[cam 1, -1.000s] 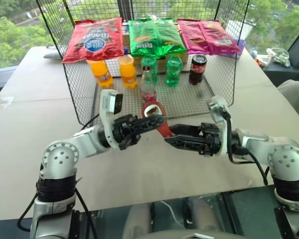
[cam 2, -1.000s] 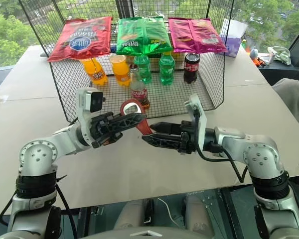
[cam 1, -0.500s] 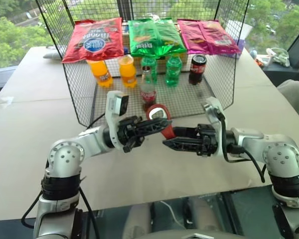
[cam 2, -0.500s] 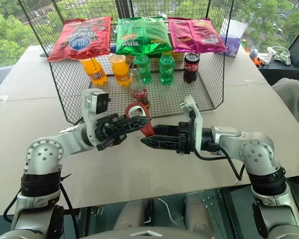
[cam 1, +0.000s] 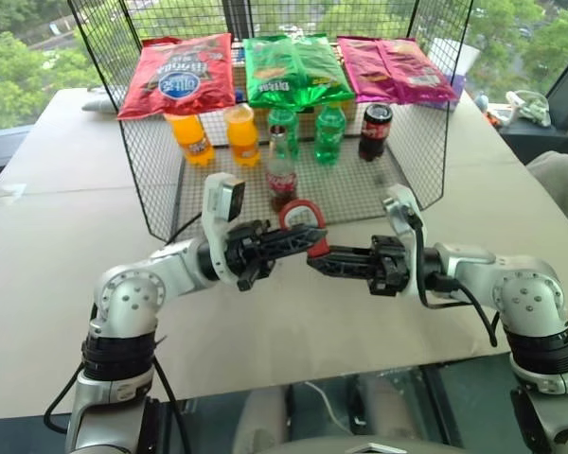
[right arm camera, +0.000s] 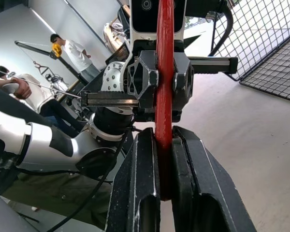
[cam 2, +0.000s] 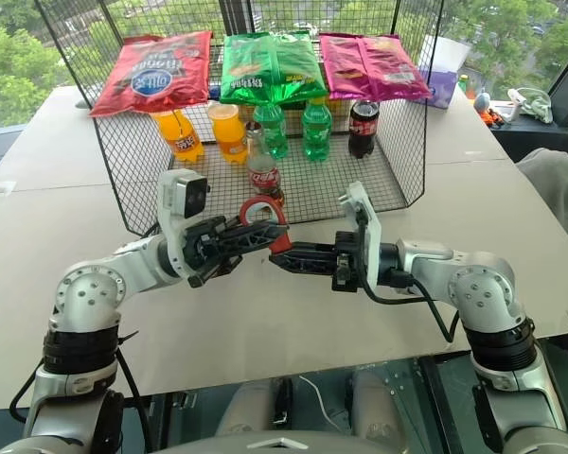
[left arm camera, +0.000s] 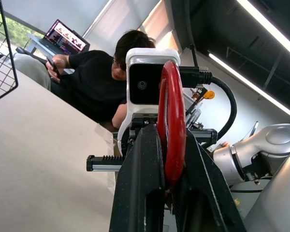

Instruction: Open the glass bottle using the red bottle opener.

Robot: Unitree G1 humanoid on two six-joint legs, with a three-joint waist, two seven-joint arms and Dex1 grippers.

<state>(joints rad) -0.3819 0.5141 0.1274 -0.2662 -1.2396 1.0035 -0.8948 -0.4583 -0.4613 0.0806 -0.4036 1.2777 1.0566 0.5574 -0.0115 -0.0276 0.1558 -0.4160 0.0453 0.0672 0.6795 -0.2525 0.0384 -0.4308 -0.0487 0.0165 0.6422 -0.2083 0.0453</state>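
Now both grippers, left [cam 1: 308, 236] and right [cam 1: 319, 262], are pinching the opener [cam 1: 303, 222] mid-handover; next the left should be letting go, well short of the bottle [cam 1: 280, 168].

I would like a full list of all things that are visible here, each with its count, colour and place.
Glass bottle: one, dark cola, red label; rack front.
Red bottle opener: one; between both grippers, above table.
Orange bottles: two; rack left.
Green bottles: two; rack middle.
Cola bottle: one, dark; rack right.
Snack bags: three, red, green, pink; rack back.
Wire rack: one, black; table.
Table: one, beige.
Left gripper: shut on opener.
Right gripper: shut on opener.
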